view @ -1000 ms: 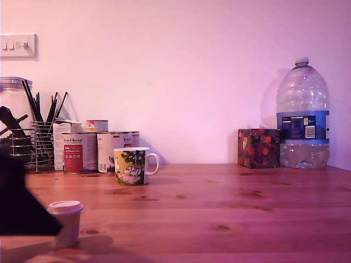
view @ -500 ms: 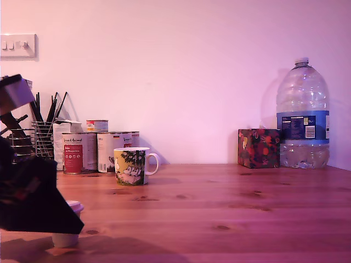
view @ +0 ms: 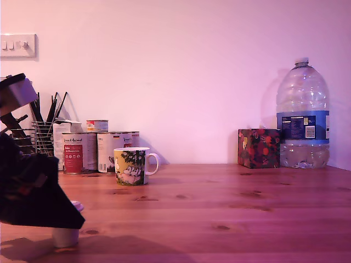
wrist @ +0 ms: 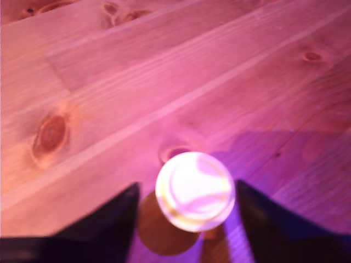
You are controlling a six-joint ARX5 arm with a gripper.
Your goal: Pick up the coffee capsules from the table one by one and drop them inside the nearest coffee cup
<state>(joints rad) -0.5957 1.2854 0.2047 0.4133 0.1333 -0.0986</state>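
Observation:
An off-white coffee capsule [view: 66,235] stands upright on the wooden table [view: 219,208] near its front edge at the exterior view's left. In the wrist view its round flat top [wrist: 195,190] sits between my two dark fingers [wrist: 98,227], with a gap on each side. My gripper [wrist: 186,219] is open around the capsule and touches nothing. In the exterior view the dark gripper body [view: 33,192] hides the capsule's upper part. The coffee cup [view: 132,166], printed yellow and green with a white handle, stands farther back.
Several printed tins [view: 79,152] and a wire holder of dark utensils [view: 41,137] stand behind the cup. A floral box [view: 258,148] and a large water bottle [view: 303,118] stand at the back at the exterior view's right.
My gripper has come in from the exterior view's left and moved almost level around the capsule, now hiding its top. The capsule has not moved.

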